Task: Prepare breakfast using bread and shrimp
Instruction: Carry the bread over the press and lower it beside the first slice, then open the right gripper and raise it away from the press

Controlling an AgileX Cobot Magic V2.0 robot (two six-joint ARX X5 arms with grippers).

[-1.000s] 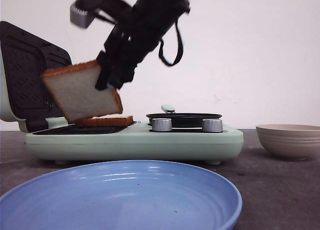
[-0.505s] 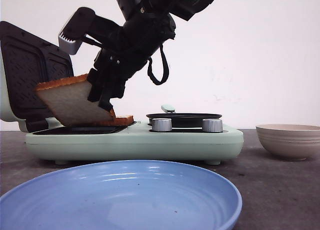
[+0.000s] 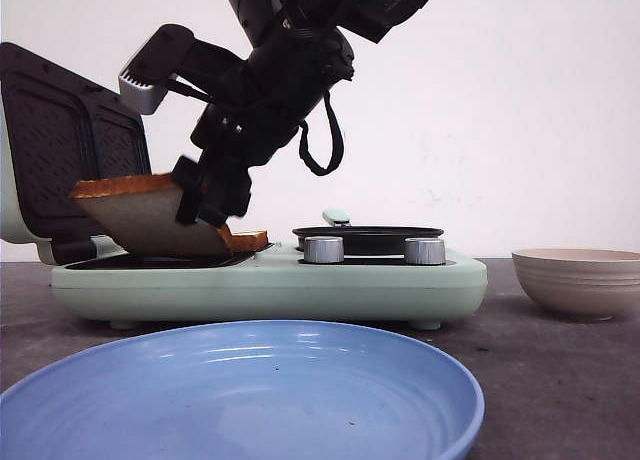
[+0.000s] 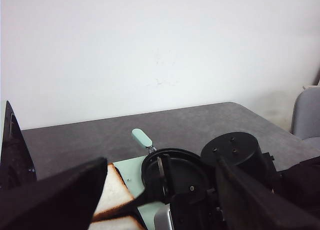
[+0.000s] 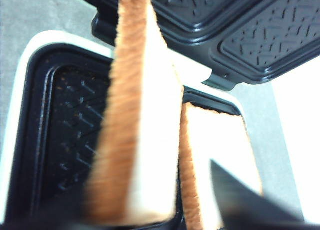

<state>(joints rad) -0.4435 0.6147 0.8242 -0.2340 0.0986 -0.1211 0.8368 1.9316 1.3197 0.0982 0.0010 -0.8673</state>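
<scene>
Breakfast maker (image 3: 270, 285) on the table (image 3: 560, 380), lid (image 3: 60, 150) raised. My right claw (image 3: 205, 205) grasps one bread slice (image 3: 140, 215) by its edge, tilted over the grill plate (image 5: 60, 135); the second slice (image 5: 220, 160) lies flat just beside it. Left claw (image 4: 160, 200) spread, holding nothing. No shrimp visible. Risk, as I judge it: releasing at this tilt could drop the slice onto its neighbour or against the lid.

Two bread slices: one (image 3: 140, 218) clamped in the single visible gripper (image 3: 205, 195), the other (image 3: 245, 241) lying flat just beside it. One mint-green grill appliance (image 3: 270, 285) with two silver knobs (image 3: 323, 249) and one black pan (image 3: 367, 238). One blue plate (image 3: 240, 390), one beige bowl (image 3: 580, 280).
</scene>
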